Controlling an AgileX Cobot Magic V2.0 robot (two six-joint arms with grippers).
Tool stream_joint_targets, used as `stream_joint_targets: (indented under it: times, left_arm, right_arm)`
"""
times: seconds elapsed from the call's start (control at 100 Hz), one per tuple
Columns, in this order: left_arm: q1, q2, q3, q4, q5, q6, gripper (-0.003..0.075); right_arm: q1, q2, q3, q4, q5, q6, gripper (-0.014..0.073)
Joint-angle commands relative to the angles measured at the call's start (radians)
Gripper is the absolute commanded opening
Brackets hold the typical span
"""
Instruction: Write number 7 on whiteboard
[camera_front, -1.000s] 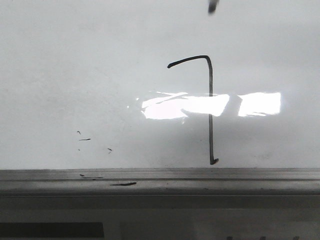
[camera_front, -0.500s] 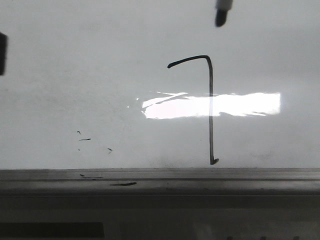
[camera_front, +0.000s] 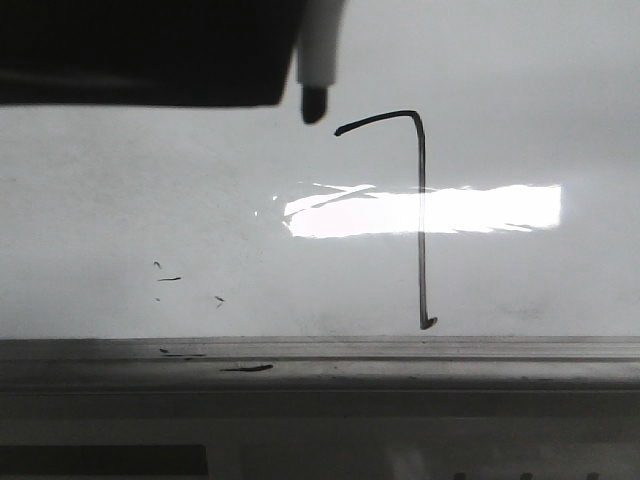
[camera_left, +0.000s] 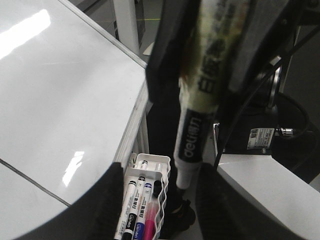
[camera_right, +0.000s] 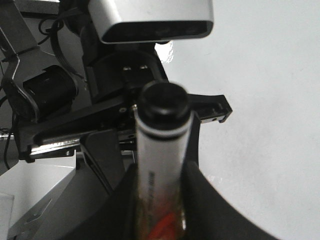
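**The 7 is drawn; marker lifts clear of the board**

Front view: the thin black marker-drawn number 7 (camera_front: 419, 215) sits right of centre on the large glossy white whiteboard (camera_front: 120, 200); a white marker with a black tip (camera_front: 318, 60) hangs just beside its top bar, so keep the tip off the surface to avoid stray marks. Left wrist view: left gripper (camera_left: 200, 70) is open and empty; a labelled marker (camera_left: 197, 115) shows above a white pen holder (camera_left: 145, 200). Right wrist view: right gripper (camera_right: 160, 195) grips a black-capped marker (camera_right: 160, 150).
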Motion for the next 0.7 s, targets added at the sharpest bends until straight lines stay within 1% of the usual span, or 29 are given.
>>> stream_joint_targets:
  times: [0.0,0.13,0.18,0.3,0.4,0.61,0.69]
  left_arm:
    - [-0.002,-0.005,-0.033,-0.072,0.041,0.006,0.0316]
    - [-0.002,-0.005,-0.033,-0.098,0.037,0.006,0.0306]
    - [-0.002,0.002,-0.033,-0.112,0.037,0.006,0.028]
    - [-0.002,0.041,-0.033,-0.173,0.04,0.006,0.0187]
    - [-0.002,0.077,-0.041,-0.181,0.052,0.006,0.0148]
    - [0.0,0.098,-0.058,-0.181,0.103,0.009,0.015]
    - [0.0,0.098,-0.062,-0.181,0.118,0.009,0.0174]
  right_arm:
    - [0.0,-0.005,-0.037,0.007,-0.088,-0.011,-0.0046]
    - [0.0,-0.003,-0.037,0.007,-0.116,-0.011,-0.0046]
    - [0.0,-0.003,-0.037,0.007,-0.124,-0.011,-0.0046]
    - [0.0,0.001,-0.037,0.007,-0.136,-0.011,-0.0046]
    - [0.0,0.011,-0.037,0.007,-0.132,-0.011,-0.0046]
    - [0.0,0.043,-0.037,0.007,-0.118,-0.011,-0.0046]
    - [0.0,0.045,-0.037,0.007,-0.109,-0.011,-0.0046]
